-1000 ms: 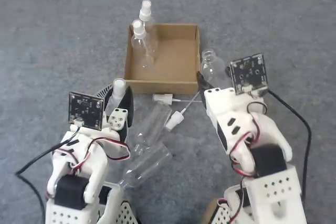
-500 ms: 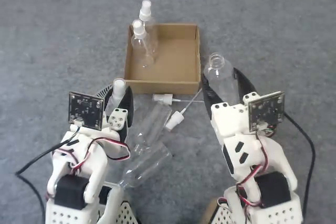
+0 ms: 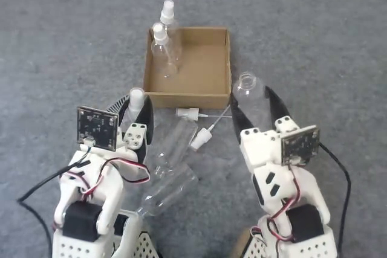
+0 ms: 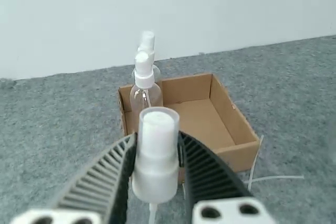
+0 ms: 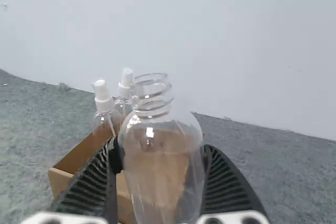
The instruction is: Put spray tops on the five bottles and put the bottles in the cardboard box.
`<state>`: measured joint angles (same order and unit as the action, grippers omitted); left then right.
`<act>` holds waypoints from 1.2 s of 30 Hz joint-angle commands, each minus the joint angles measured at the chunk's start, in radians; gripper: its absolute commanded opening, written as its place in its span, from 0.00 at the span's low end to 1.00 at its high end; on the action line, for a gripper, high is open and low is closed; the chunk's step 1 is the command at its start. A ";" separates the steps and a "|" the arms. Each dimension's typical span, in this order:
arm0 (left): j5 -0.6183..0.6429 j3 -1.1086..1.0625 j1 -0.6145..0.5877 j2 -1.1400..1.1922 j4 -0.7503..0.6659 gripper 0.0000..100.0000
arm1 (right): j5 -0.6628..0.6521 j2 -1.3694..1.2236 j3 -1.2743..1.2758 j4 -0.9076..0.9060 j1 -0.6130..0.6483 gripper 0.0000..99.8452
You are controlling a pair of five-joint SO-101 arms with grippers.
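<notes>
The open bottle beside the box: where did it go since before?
The right gripper, shut on the open bottle, drew it back from beside the cardboard box toward the arm's base. The left gripper kept still, holding its spray top; the box stayed put.

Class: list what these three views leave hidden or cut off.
Left wrist view: white plastic spray top in left end effector, dip tube cut off by picture edge.
Right wrist view: clear plastic bottle hides much of brown cardboard box; bottle's base cut off.
</notes>
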<state>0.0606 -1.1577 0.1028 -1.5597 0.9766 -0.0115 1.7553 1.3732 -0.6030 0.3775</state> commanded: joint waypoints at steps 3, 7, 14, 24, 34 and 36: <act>0.015 0.010 -0.005 -0.011 -0.054 0.02 | -0.044 0.062 0.037 0.025 0.071 0.01; 0.018 0.042 -0.005 -0.011 -0.068 0.02 | -0.069 0.061 0.066 0.027 0.090 0.01; 0.098 0.162 -0.005 -0.011 -0.068 0.02 | -0.069 0.061 0.146 0.104 0.090 0.01; 0.120 0.268 0.003 -0.011 -0.069 0.02 | -0.074 0.061 0.216 0.180 0.090 0.01; 0.143 0.328 0.005 -0.011 -0.190 0.02 | -0.078 0.061 0.245 0.180 0.163 0.01; 0.189 0.328 0.003 -0.011 -0.192 0.02 | -0.110 0.059 0.258 0.179 0.196 0.01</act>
<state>0.1956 -0.8892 0.1028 -1.5689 0.8232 -0.0744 1.7952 1.6356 -0.4480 0.5340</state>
